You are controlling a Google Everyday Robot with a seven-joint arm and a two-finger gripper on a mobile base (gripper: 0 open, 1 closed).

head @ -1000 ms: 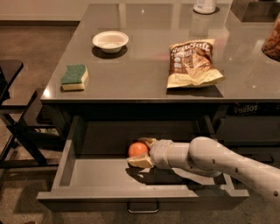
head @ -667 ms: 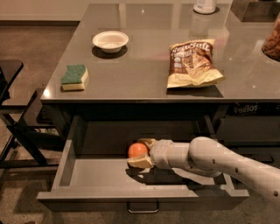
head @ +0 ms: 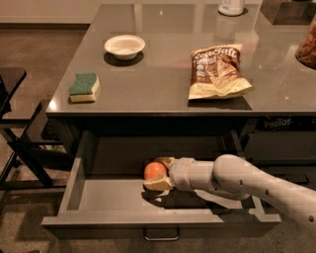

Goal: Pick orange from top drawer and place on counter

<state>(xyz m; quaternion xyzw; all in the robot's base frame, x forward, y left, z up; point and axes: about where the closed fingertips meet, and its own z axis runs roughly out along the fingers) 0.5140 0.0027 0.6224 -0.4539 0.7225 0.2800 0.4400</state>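
The orange [head: 154, 170] is small and round, inside the open top drawer [head: 113, 197], a wide shallow grey drawer with a small metal handle [head: 161, 234]. My gripper [head: 159, 174] reaches into the drawer from the right on a white arm [head: 247, 183]. Its pale fingers [head: 157, 185] sit above and below the orange and are shut on it, low near the drawer floor. The counter [head: 158, 74] is a glossy grey top directly above the drawer.
On the counter stand a white bowl [head: 124, 46], a green and yellow sponge [head: 84, 87] and a chip bag [head: 217, 71]. A white container [head: 231, 7] and a dark item stand at the back right. A dark chair [head: 15, 128] stands to the left.
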